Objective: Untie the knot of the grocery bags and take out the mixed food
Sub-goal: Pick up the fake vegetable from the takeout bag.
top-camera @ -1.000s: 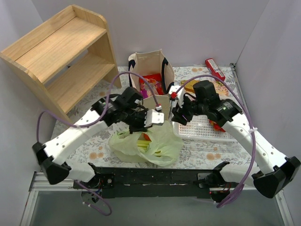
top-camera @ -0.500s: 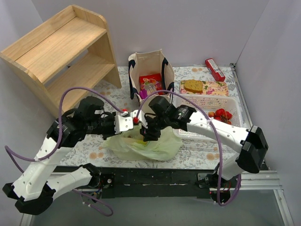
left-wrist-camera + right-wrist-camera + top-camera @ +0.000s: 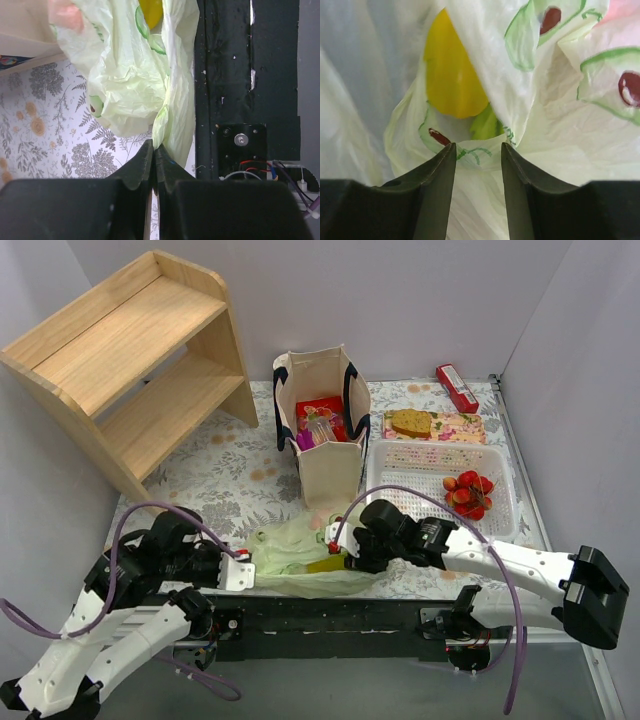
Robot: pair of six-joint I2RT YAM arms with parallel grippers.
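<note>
The pale green plastic bag [image 3: 296, 552] lies crumpled at the table's near edge, in front of the beige tote [image 3: 328, 445]. No knot shows on it. My left gripper [image 3: 247, 571] is shut on a fold at the bag's left edge; the left wrist view shows its fingertips [image 3: 145, 150] pinching the film [image 3: 131, 75]. My right gripper [image 3: 349, 561] is at the bag's right side. Its jaws stand apart [image 3: 479, 150] with loose film between them, just short of a yellow pepper [image 3: 452, 80] inside. The tote holds red and purple packets [image 3: 320, 420].
A white slotted basket [image 3: 430, 506] with round red fruits stands to the right. A brown biscuit [image 3: 410, 422] lies on a flowered packet behind it, and a red packet [image 3: 456, 387] at the back. A wooden shelf [image 3: 130, 360] fills the back left. The black base rail [image 3: 235, 75] borders the bag.
Both arms have moved toward the near edge. The left gripper pulled back to the left holding the bag's edge. The right gripper moved down to the bag's right side. The bag slid nearer.
</note>
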